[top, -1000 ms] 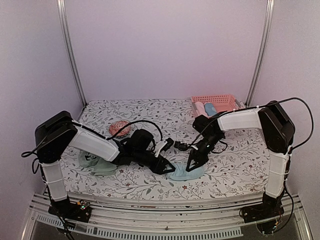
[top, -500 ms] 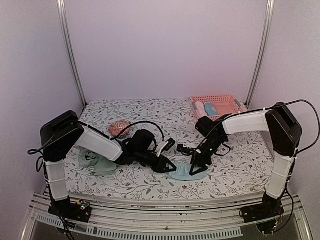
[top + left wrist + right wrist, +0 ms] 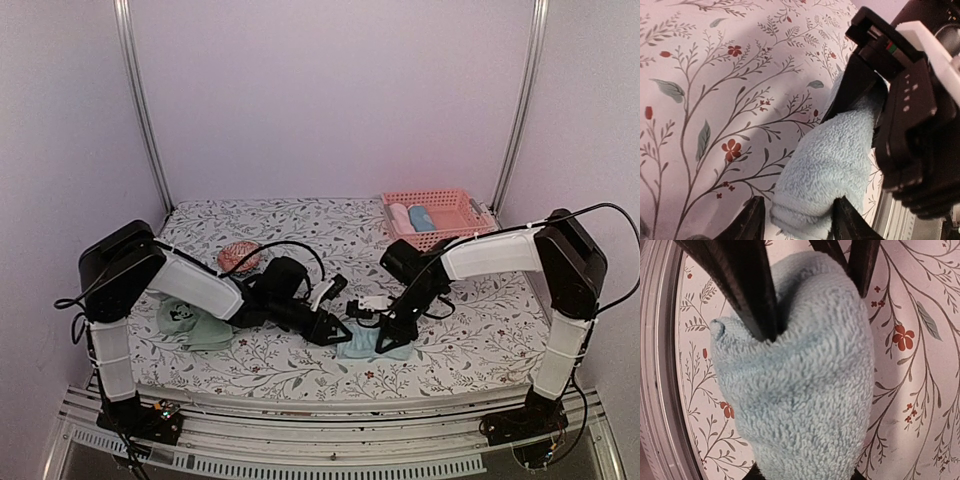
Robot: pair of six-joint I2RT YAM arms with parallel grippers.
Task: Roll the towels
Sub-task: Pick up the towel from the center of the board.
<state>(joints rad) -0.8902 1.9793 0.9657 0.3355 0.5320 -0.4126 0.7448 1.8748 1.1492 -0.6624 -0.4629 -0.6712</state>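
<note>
Light blue towel (image 3: 372, 346) lies between tools, long axis left-right. Left tool (image 3: 799, 202) apart, straddles its left end; right tool (image 3: 384, 338) opposite, clamping unclear.

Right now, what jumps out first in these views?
The left gripper and right gripper meet at the light blue towel, bunched at front centre, each with fingers either side of it. A pale green towel lies crumpled at front left, and a pink basket sits far right.
</note>
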